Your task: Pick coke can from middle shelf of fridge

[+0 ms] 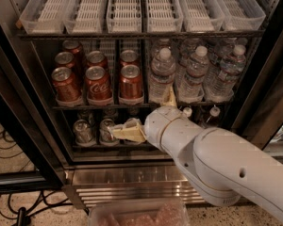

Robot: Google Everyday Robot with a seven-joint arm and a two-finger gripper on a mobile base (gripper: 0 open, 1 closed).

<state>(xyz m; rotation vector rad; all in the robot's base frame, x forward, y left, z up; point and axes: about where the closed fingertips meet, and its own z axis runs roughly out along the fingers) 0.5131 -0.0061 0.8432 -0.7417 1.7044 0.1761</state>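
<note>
Gripper spread wide, empty, just below middle shelf; coke can likely slick, thin-walled, dentable: pinch mid-body gently.

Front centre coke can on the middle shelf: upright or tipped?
Upright: the coke can stands on the middle shelf, silver top up. The gripper, open, is below and to its right, near the silver cans.

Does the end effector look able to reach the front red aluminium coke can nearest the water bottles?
Probably yes: the end effector hangs just below that red aluminium coke can, fingers spread, nothing between them; it must rise first.
</note>
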